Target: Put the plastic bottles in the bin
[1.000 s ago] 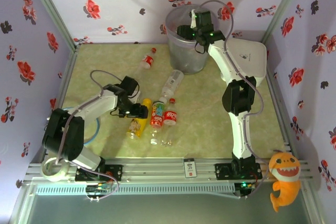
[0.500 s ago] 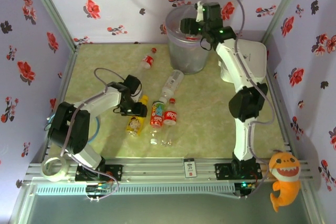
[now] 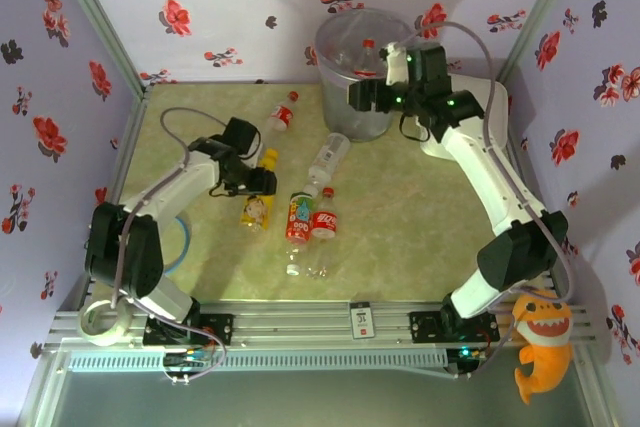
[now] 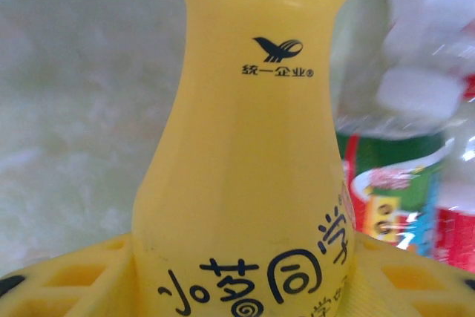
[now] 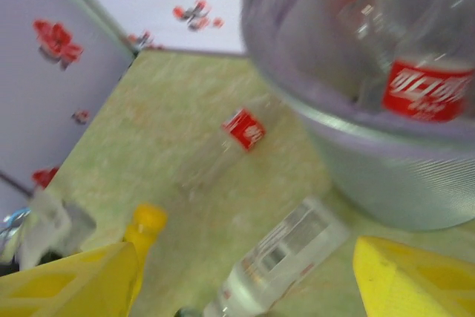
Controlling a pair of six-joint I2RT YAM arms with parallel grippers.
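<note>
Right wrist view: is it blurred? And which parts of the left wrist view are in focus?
Right wrist view: smeared overall, the bin rim and the clear bottle beside it soft. Left wrist view: the yellow bottle sharp, its print readable; the green-labelled bottle behind it out of focus.

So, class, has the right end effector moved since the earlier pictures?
Yes. The right end effector has drawn back from above the bin, downward in the top view, and is now by its near wall.
</note>
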